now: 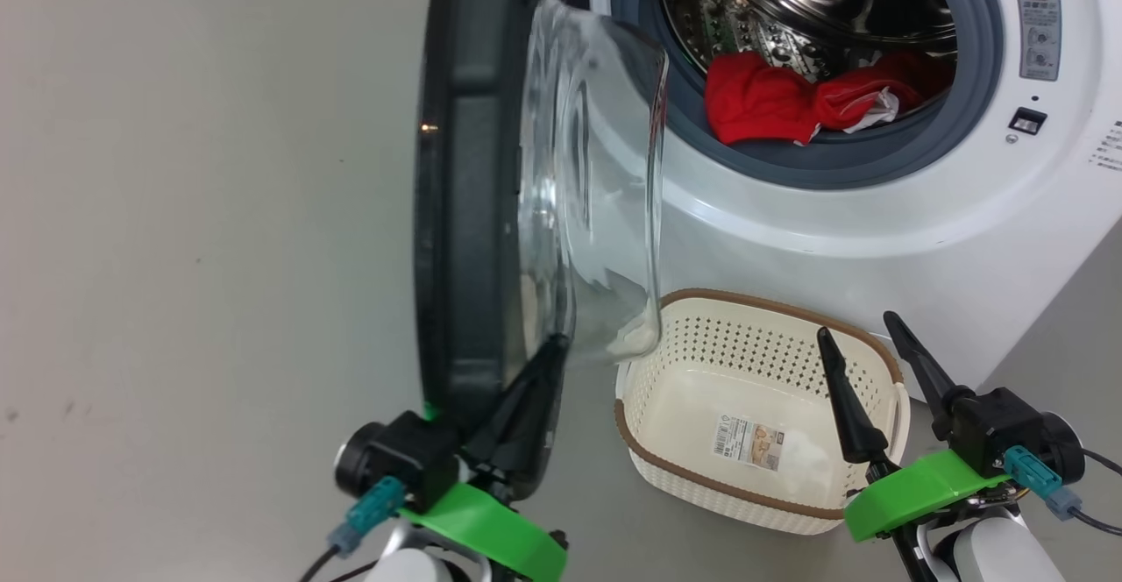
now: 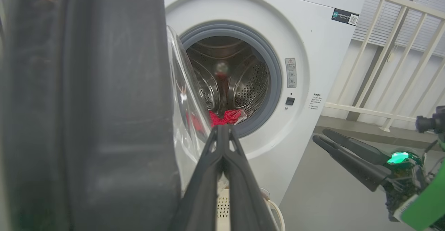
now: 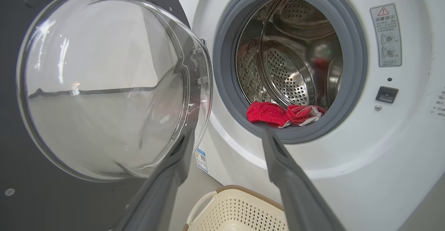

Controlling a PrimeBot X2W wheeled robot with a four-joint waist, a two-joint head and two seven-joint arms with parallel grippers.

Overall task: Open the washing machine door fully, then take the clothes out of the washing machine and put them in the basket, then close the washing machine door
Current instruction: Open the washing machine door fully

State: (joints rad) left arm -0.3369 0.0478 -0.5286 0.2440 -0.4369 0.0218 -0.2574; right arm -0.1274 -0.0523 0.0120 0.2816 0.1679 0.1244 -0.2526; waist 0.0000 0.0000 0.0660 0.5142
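Note:
The washing machine (image 1: 877, 240) stands with its drum exposed. The washing machine door (image 1: 460, 214) is swung out, edge-on to the head view, its glass bowl (image 1: 596, 188) bulging to the right. Red clothes (image 1: 789, 104) lie at the drum's front lip, also seen as clothes (image 3: 278, 114). On the floor below the opening sits the basket (image 1: 754, 337), with nothing but a sticker inside. My left gripper (image 1: 554, 344) is shut and holds nothing, its fingers close against the door's inner face by the bowl. My right gripper (image 1: 857, 325) hangs open over the basket's right end.
Bare grey floor (image 1: 175, 258) stretches left of the door. A white railing (image 2: 382, 50) runs to the right of the machine. The open door hangs over the basket's left end. My right gripper (image 2: 323, 138) also shows in the left wrist view.

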